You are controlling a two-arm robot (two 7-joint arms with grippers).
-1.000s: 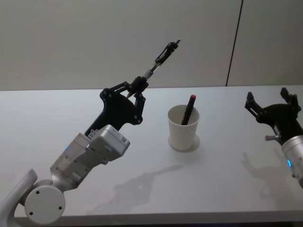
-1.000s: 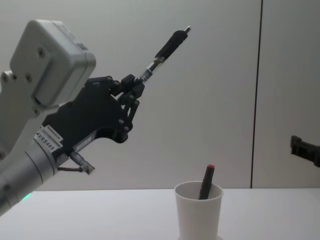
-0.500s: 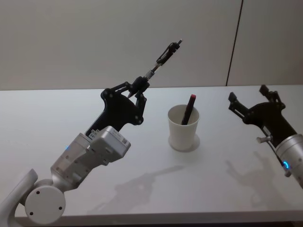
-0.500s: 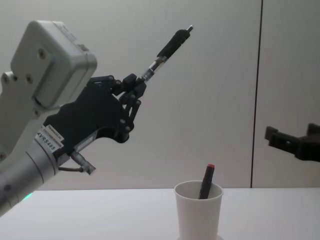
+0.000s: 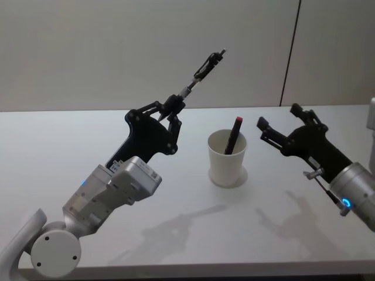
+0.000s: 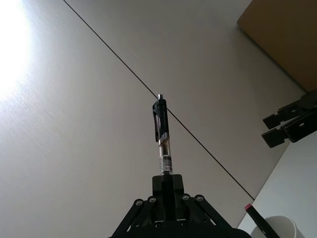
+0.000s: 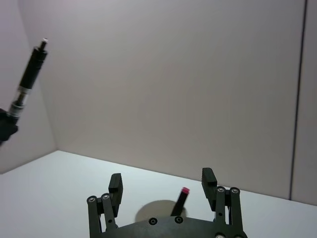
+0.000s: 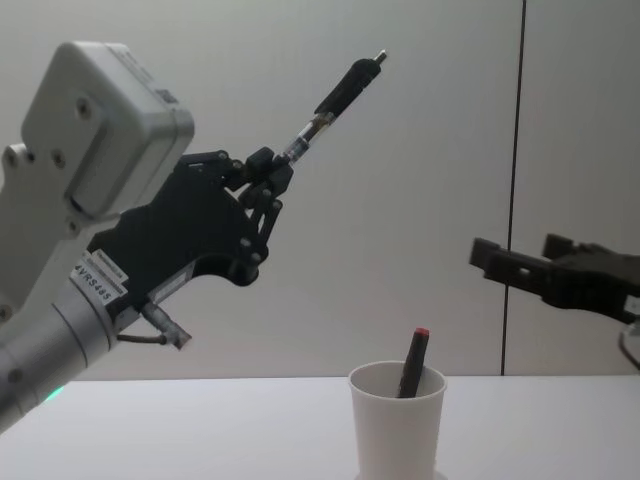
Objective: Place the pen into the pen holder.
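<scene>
My left gripper (image 5: 173, 107) is shut on the lower end of the pen (image 5: 200, 74), a black click pen with a clear barrel. It points up and to the right, high above the table and left of the pen holder (image 5: 227, 159). That white paper cup stands mid-table and holds a dark pen with a red end (image 5: 234, 134). The chest view shows the held pen (image 8: 335, 98) well above the pen holder (image 8: 396, 425). To the cup's right, above the table, my right gripper (image 5: 278, 116) is open and holds nothing; its fingers (image 7: 115, 183) frame the cup.
The white table (image 5: 70, 140) runs to a plain grey wall (image 5: 117, 47) with a dark vertical seam (image 5: 291, 52). My left arm's grey body (image 5: 111, 193) lies over the table's front left.
My right gripper has swung in from the right edge toward the pen holder, staying open. The left gripper and its pen have barely moved.
</scene>
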